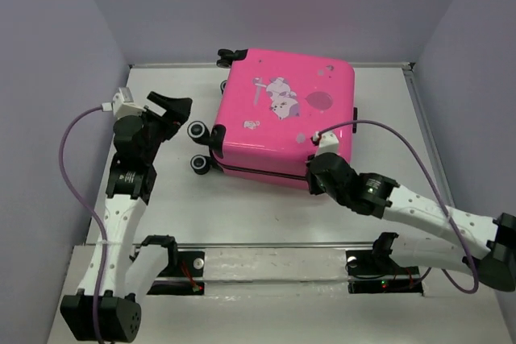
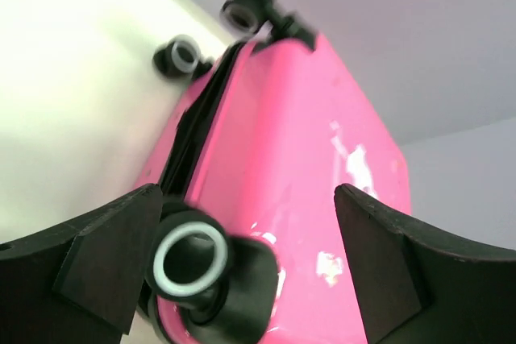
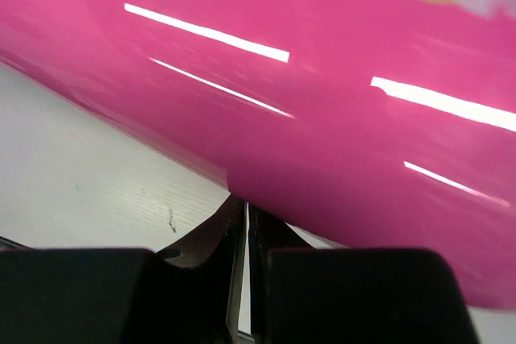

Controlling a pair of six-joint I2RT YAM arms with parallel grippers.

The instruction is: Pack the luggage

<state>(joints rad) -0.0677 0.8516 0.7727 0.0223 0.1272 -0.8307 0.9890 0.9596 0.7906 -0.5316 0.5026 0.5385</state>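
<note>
The hot-pink luggage [image 1: 286, 118] lies flat and closed on the white table, printed side up, with its black wheels [image 1: 197, 131] on its left side. My left gripper [image 1: 177, 112] is open just left of those wheels. In the left wrist view the luggage [image 2: 298, 142] fills the middle and one wheel [image 2: 190, 257] sits between the spread fingers [image 2: 105, 255], nearer the left one. My right gripper [image 1: 313, 176] is shut at the luggage's near right edge. In the right wrist view its tips [image 3: 246, 209] press against the underside of the pink shell [image 3: 322, 102].
The white table [image 1: 242, 215] is closed in by grey walls on three sides. A metal rail with both arm bases [image 1: 266, 262] runs along the near edge. Two more wheels [image 1: 229, 57] stick out at the luggage's far left corner.
</note>
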